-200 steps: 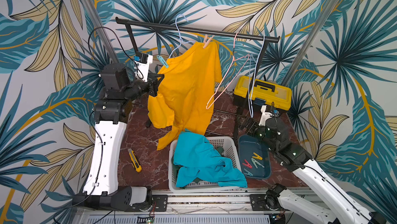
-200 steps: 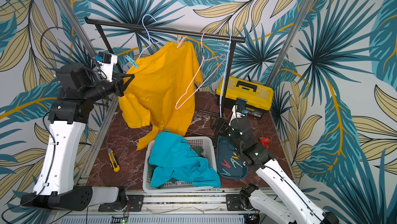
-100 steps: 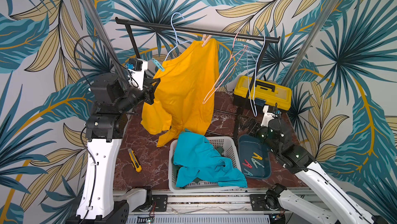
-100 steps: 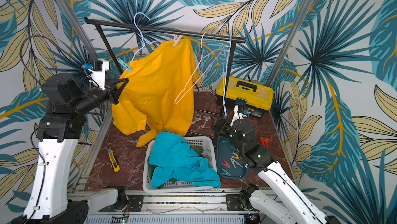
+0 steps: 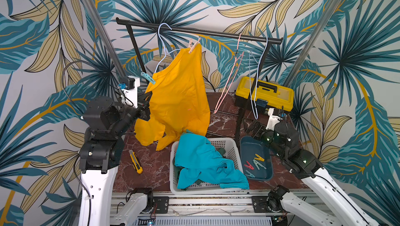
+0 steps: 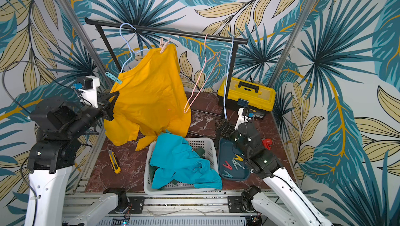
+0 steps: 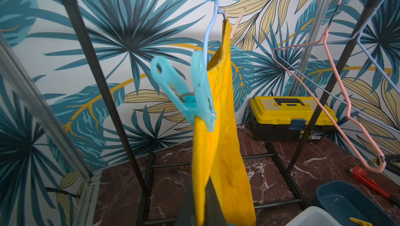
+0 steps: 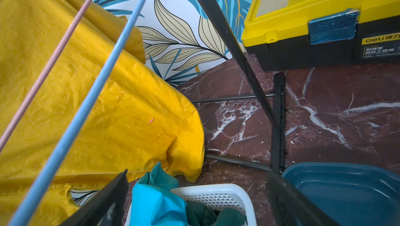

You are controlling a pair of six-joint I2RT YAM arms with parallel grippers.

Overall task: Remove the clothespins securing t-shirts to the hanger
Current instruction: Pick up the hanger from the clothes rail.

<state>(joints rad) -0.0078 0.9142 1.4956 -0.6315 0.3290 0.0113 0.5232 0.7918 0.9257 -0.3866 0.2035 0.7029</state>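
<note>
Left claw point(image 7: 201, 194): clenched on yellow shirt point(image 5: 179, 97), under teal peg point(image 7: 190, 92).
Right claw point(image 8: 197, 173): released, empty, near tray point(image 5: 242, 155).
Pegs: teal peg and tan peg point(image 5: 193, 44) hold shirt on hanger point(image 5: 161, 40); four others point(image 5: 254, 164) lie in tray.
</note>
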